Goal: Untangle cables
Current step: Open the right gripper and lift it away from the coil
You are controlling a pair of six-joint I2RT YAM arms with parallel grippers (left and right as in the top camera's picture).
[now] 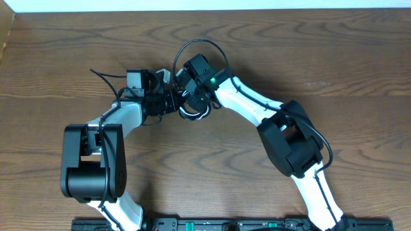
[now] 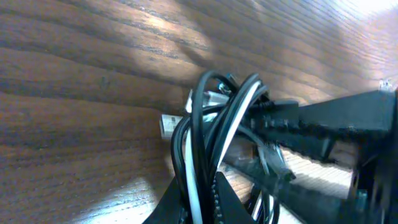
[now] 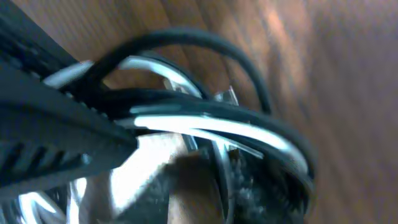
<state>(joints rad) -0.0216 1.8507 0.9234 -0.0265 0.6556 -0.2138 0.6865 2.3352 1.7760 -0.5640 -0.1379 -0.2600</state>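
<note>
Smooth white shells cover the long links of the left arm and the right arm; bulky black housings sit at the joints; a small green light glows on the right wrist block; a thin black wire loops beside the right elbow; the left pincer has black fingers with toothed inner edges; the black base rail carries green marks.

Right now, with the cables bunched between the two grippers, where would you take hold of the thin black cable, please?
I would take the thin black cable at the top of its open loop, coming down from above on the far side. That arc runs alone, clear of the white cable and the cable bundle.
</note>
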